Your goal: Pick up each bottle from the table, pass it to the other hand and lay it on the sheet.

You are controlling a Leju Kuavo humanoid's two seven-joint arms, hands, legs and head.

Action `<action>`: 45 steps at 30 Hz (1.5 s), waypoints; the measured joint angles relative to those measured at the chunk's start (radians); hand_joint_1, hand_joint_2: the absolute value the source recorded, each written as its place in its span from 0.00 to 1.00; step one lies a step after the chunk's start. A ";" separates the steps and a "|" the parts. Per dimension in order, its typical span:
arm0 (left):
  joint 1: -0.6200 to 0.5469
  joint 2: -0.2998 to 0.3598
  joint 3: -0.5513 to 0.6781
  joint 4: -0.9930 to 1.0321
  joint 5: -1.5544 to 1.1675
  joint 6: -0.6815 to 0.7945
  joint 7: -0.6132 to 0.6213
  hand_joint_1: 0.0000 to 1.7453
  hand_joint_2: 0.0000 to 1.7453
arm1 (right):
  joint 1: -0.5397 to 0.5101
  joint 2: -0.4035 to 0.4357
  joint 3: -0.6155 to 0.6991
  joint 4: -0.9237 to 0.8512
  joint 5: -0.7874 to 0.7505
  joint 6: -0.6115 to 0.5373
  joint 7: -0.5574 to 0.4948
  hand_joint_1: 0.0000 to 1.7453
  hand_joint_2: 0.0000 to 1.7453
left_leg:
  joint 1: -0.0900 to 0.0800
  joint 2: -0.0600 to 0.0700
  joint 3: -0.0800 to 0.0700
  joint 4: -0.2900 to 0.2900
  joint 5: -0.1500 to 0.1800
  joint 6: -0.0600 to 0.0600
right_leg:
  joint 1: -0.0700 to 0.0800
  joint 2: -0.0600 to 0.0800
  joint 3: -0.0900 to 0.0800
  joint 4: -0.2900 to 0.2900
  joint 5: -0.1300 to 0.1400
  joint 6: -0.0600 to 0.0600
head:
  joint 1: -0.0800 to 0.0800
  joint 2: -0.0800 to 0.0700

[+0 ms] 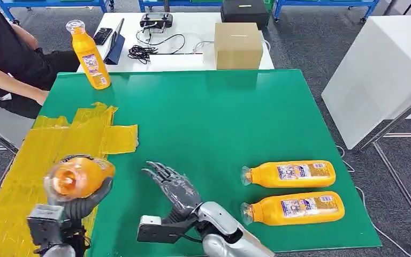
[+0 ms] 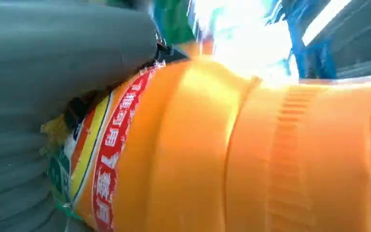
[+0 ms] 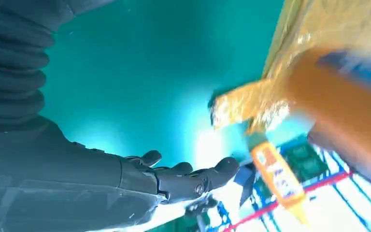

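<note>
**A:** Your left hand grips an orange bottle, cap end toward the camera, lifted over the yellow sheet at the table's near left corner. The left wrist view confirms it: label and ribbed body are pressed against the thumb.

**B:** And the right?

**A:** Your right hand holds nothing, with its fingers spread, just beside the bottle over the green table. It looks to me as if the pass is made and only the laying down is left.

**B:** What else is out there?

**A:** Two lying bottles wait side by side near the near right corner, caps pointing left. One upright bottle stands at the far left corner, close to a seated person. Beyond the far edge sit a cardboard box and cables. Nothing sits between the held bottle and the sheet.
</note>
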 measured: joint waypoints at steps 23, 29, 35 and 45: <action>-0.055 0.188 0.006 0.423 -0.896 -0.029 0.403 0.81 1.00 | 0.396 -0.437 -0.371 -0.621 0.133 0.036 0.004 0.00 1.00 | -0.001 -0.001 -0.001 0.000 0.000 0.000 | -0.001 -0.001 -0.001 -0.001 0.000 0.000 | 0.000 0.000; -0.164 0.222 -0.066 0.589 -0.899 -0.059 0.445 0.00 0.00 | 0.459 -0.540 -0.465 -0.694 0.136 0.100 0.043 0.00 1.00 | -0.003 -0.008 0.009 -0.001 -0.003 0.000 | -0.003 -0.007 0.003 -0.002 -0.003 0.000 | -0.001 0.000; -0.200 0.252 -0.081 0.657 -0.859 -0.049 0.456 0.00 0.00 | 0.559 -0.683 -0.582 -0.755 0.113 0.164 0.110 0.00 1.00 | -0.003 -0.009 0.017 -0.002 -0.003 0.000 | -0.003 -0.007 0.011 -0.002 -0.004 0.001 | -0.001 0.000; -0.191 0.271 -0.079 0.658 -0.762 -0.048 0.413 0.00 0.00 | 0.656 -0.813 -0.678 -0.782 0.089 0.201 0.191 0.00 1.00 | -0.003 -0.008 0.019 -0.001 -0.002 0.000 | -0.003 -0.007 0.011 -0.002 -0.004 0.001 | -0.001 0.000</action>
